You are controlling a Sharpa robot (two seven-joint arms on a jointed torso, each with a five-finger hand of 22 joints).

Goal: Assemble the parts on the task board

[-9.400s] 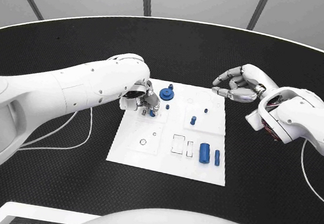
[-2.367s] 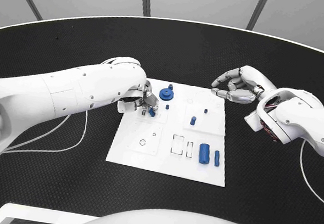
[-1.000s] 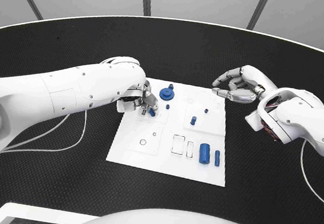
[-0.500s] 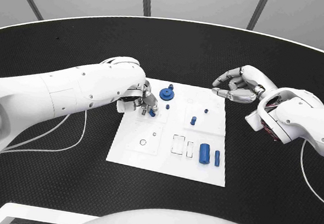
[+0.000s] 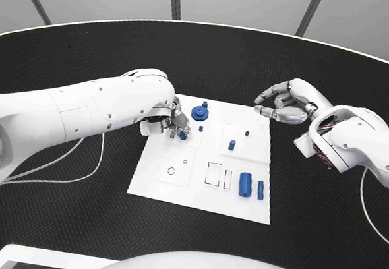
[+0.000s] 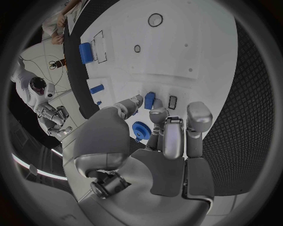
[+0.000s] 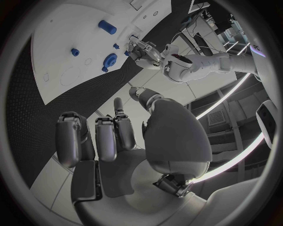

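The left hand (image 5: 166,123) pinches a small blue part (image 5: 183,134) over the task board (image 5: 198,188), apparently to seat it; the right hand (image 5: 289,101) waits beside the board's far corner, loosely curled, holding nothing.

My right hand (image 7: 127,141) hangs over the black tabletop (image 7: 88,89), fingers curled and holding nothing. Past it, my left hand (image 7: 141,51) hovers over the white board (image 7: 65,42) by a blue gear (image 7: 110,60).

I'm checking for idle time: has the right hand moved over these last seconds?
No. The right hand hovers off the far right corner of the task board, just as before, holding nothing.
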